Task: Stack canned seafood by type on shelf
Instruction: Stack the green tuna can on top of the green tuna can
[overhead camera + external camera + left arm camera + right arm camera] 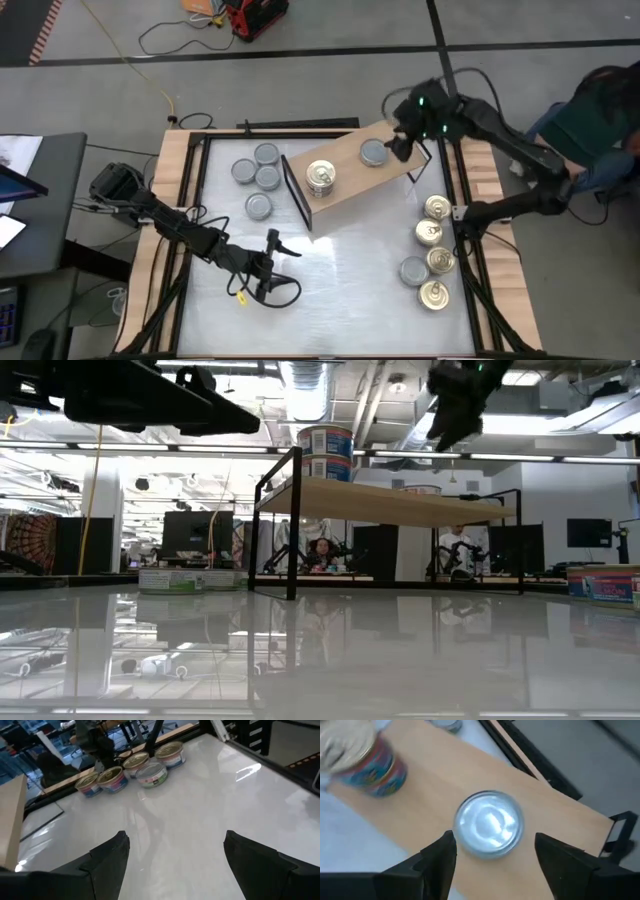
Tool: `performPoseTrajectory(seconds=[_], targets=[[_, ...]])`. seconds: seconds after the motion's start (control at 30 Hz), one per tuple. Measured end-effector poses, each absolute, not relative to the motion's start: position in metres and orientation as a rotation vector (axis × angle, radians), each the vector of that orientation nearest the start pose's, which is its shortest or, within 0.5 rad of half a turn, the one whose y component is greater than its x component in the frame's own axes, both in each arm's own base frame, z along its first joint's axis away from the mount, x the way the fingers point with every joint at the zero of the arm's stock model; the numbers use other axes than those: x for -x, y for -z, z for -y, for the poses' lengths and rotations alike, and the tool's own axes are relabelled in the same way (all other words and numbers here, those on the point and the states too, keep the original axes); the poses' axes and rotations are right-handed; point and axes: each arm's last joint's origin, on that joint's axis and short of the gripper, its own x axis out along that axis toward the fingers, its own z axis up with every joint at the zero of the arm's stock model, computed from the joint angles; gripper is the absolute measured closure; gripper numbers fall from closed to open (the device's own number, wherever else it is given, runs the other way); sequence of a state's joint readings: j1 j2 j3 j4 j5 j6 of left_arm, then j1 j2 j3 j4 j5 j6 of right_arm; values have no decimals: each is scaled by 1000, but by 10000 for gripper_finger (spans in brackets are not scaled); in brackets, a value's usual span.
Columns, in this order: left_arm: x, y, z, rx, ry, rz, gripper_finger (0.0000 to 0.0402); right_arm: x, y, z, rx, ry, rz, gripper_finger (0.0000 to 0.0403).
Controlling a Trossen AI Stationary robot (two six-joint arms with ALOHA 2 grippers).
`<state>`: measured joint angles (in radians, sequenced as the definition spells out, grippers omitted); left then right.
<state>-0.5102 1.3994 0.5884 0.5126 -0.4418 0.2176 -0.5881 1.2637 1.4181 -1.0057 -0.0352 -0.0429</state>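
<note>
dark fingers of the right gripper (495,857) frame a grey tin (488,823) that sits flat on the shelf (430,785); the jaws stand open on either side of it, not touching it as far as i can see. the risk from here, i'd say, is a fingertip catching the tin's rim as the arm lifts away, which could drag it toward the shelf's near edge or tip it off. a second worry is the gold stack (320,178) at the other end of the board: two tins high, with nothing to steady it if the frame gets a knock.

as for what holds what, the shelf carries only that stack and the lone grey tin, well apart. four grey tins (257,177) wait on the table left of the shelf, and five more, mostly gold-topped (432,251), lie to its right. the left gripper (268,264) hangs wide open and empty over the bare front of the table.
</note>
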Motion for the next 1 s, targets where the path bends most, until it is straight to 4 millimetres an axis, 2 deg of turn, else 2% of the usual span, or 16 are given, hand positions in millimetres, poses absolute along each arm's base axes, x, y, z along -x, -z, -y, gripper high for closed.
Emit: performPoseTrajectory(seconds=[0.13, 0.23, 0.33, 0.53, 0.63, 0.83, 1.0], targets=[[-244, -196, 120, -359, 5, -334, 91, -204, -387, 88, -141, 529, -814, 111], [-236, -200, 114, -326, -60, -434, 91, -208, -384, 57, -140, 480, -766, 111], [-226, -206, 108, -268, -113, -535, 91, -214, -367, 28, -143, 442, -748, 111], [-203, -208, 105, -177, -150, -645, 91, -227, -317, -26, -41, 458, -697, 111], [-196, -209, 103, -179, -184, -664, 91, -229, -301, -47, 5, 437, -669, 111], [-185, -207, 94, -130, -253, -735, 91, -238, -279, -74, -22, 365, -587, 111], [-182, -203, 87, -78, -330, -787, 91, -249, -245, -91, 10, 363, -556, 111]])
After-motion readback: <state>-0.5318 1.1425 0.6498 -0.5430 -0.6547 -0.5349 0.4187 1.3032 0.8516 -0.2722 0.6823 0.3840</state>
